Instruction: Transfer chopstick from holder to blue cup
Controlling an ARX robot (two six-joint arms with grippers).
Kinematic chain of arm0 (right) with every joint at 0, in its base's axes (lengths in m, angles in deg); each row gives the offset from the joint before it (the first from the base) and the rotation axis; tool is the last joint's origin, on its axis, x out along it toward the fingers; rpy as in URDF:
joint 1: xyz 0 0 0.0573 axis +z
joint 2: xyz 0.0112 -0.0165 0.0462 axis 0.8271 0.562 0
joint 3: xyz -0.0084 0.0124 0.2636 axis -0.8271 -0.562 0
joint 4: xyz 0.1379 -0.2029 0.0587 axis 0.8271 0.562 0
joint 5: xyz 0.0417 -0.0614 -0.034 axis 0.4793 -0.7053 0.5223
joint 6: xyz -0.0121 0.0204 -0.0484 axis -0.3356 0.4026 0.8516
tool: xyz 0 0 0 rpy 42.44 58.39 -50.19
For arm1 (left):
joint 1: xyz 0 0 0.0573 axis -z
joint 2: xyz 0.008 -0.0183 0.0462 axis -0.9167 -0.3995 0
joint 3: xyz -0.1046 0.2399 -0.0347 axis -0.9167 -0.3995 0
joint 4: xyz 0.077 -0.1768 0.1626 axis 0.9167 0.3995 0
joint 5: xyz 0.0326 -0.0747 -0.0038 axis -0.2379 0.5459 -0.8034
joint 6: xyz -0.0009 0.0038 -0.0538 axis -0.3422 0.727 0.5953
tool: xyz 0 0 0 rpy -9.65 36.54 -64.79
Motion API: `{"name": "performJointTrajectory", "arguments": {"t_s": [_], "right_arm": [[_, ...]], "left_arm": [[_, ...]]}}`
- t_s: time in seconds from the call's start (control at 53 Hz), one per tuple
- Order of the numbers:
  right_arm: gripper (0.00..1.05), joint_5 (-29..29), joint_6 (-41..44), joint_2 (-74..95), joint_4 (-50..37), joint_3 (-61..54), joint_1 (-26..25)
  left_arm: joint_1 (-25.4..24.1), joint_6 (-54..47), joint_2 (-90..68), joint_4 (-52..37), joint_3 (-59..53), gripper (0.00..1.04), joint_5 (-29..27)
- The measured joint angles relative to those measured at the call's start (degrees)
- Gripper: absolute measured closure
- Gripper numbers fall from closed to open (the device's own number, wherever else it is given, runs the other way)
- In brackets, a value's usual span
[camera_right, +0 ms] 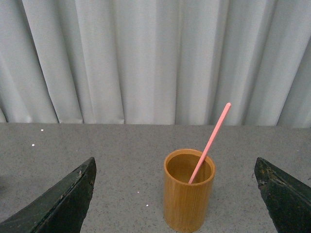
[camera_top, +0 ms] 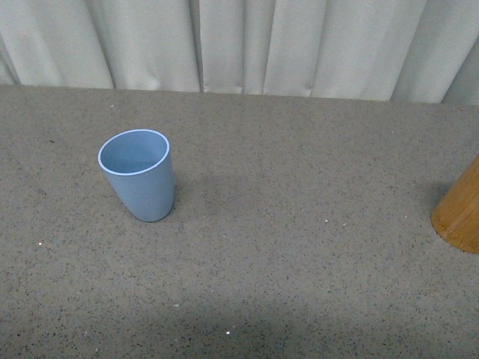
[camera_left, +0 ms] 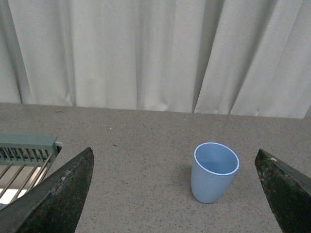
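Observation:
The pale blue cup (camera_top: 138, 176) stands empty on the grey speckled table at the left; it also shows in the left wrist view (camera_left: 214, 172). The light brown wooden holder (camera_right: 189, 196) stands upright ahead of my right gripper (camera_right: 175, 194), whose jaws are wide open and empty. One salmon-pink chopstick (camera_right: 210, 141) leans in the holder, its end sticking out above the rim. Only the holder's edge (camera_top: 460, 209) shows at the right of the front view. My left gripper (camera_left: 175, 191) is open and empty, short of the cup. Neither gripper shows in the front view.
A pale curtain (camera_top: 239, 45) hangs along the table's far edge. A green-framed rack (camera_left: 26, 153) shows beside the left gripper in the left wrist view. Grey tabletop (camera_top: 299, 224) lies between cup and holder.

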Motion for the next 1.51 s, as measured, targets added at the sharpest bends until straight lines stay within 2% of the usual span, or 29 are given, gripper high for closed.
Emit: {"name": "performJointTrajectory", "arguments": {"t_s": [1.509], "right_arm": [[0.10,0.0,0.0,0.0,0.0,0.0,0.0]], "left_arm": [[0.0,0.0,0.0,0.0,0.0,0.07,0.0]]}}
